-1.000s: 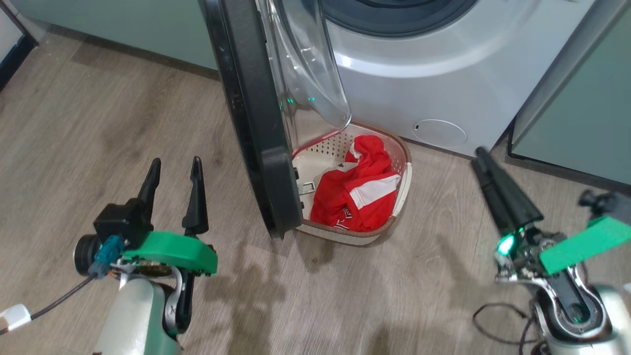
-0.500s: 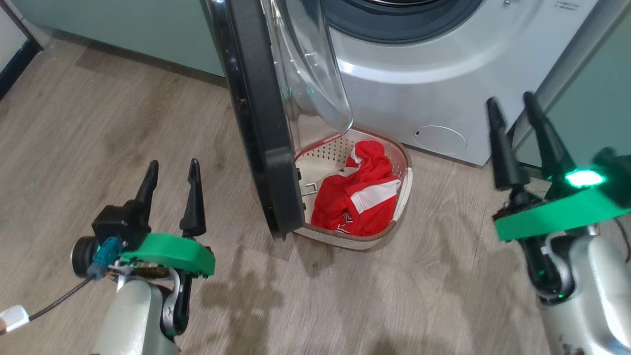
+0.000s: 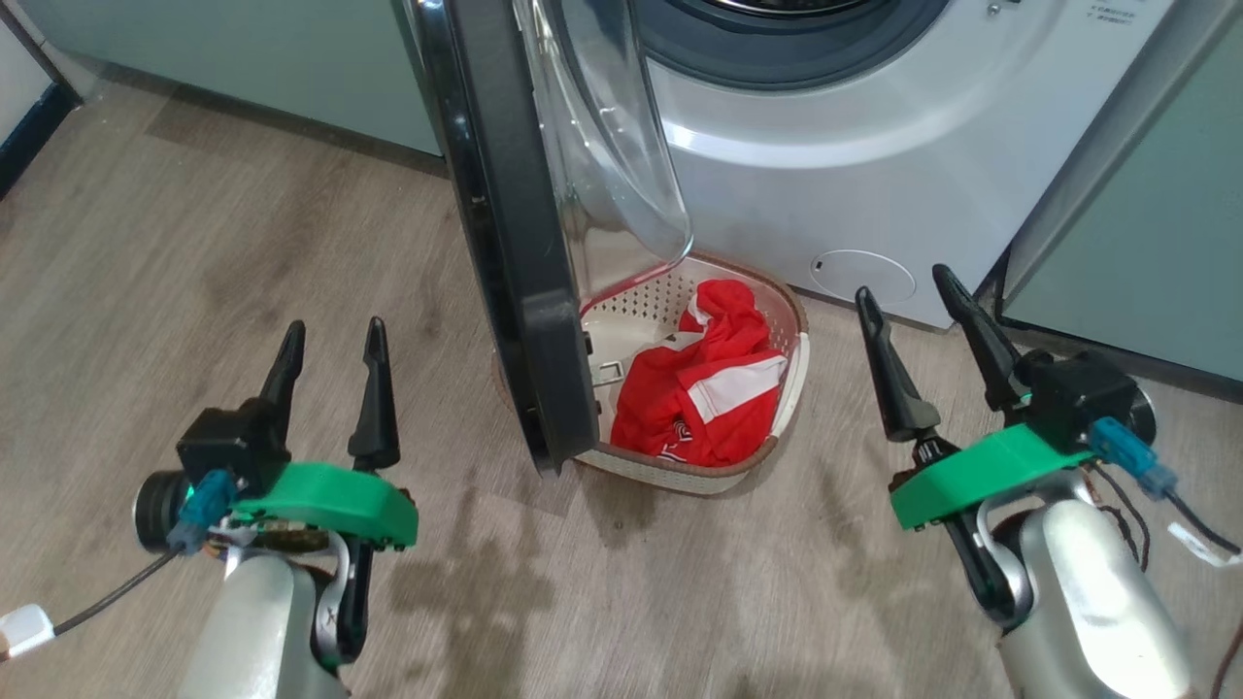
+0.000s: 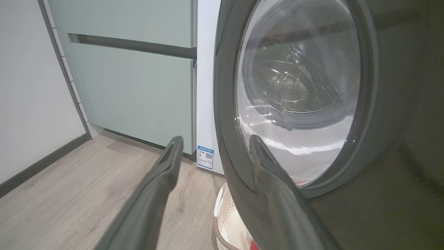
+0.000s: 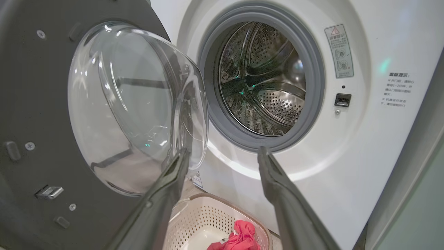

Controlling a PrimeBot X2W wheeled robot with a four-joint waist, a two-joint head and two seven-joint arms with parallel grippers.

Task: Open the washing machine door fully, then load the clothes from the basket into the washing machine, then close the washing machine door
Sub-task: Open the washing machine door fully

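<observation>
In the head view, the washing machine door [image 3: 505, 243] is seen standing open and edge-on, its glass bowl bulging rightward over the basket [image 3: 794, 374], which is set on the floor just before the washing machine [image 3: 874, 165]. The clothes [image 3: 709, 388] are heaped in the basket's right half, lengthwise toward the machine. The left gripper [image 3: 335, 328] and right gripper [image 3: 903, 283] are held spread and empty, fingers aimed forward. In the left wrist view, the door's outer face is met. In the right wrist view, the steel drum [image 5: 263, 80] is exposed.

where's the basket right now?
Head view, centre: the basket sits on the floor at the foot of the washing machine, its left part under the open washing machine door, with the clothes inside.
</observation>
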